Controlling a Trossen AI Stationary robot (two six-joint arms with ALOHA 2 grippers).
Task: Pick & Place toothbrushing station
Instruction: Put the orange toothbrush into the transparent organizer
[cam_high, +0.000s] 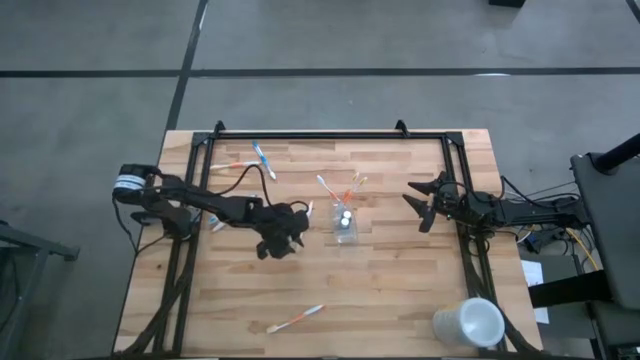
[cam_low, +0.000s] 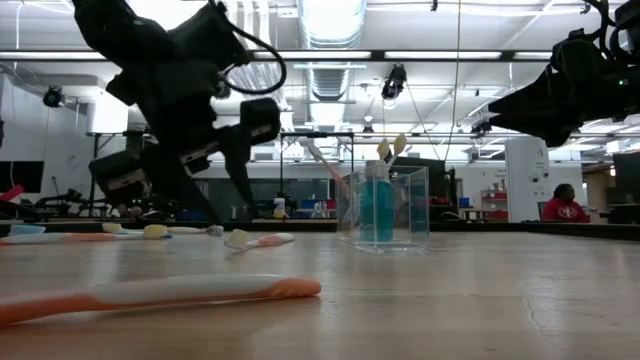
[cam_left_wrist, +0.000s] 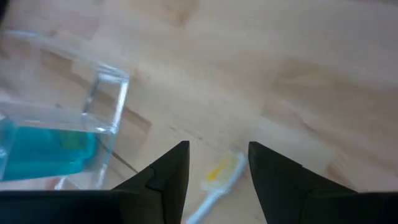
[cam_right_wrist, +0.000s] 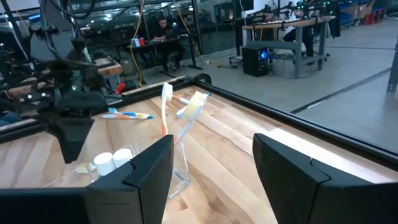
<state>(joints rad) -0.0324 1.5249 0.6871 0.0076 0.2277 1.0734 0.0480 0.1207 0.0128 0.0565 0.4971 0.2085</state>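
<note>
Top view, L to R: left gripper (cam_high: 303, 215), jaws apart w/ nothing held, poised over a toothbrush (cam_left_wrist: 219, 177) just left of centre; clear cup (cam_high: 345, 225) w/ brushes and blue tube (cam_low: 377, 207) at centre; right gripper (cam_high: 413, 203), open and empty, at centre-right.

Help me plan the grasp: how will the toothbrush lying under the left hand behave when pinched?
The toothbrush is thin and lies flat on the table, so the left hand may scrape wood. It looks light and probably stiff. Its smooth handle might slip or pivot.
</note>
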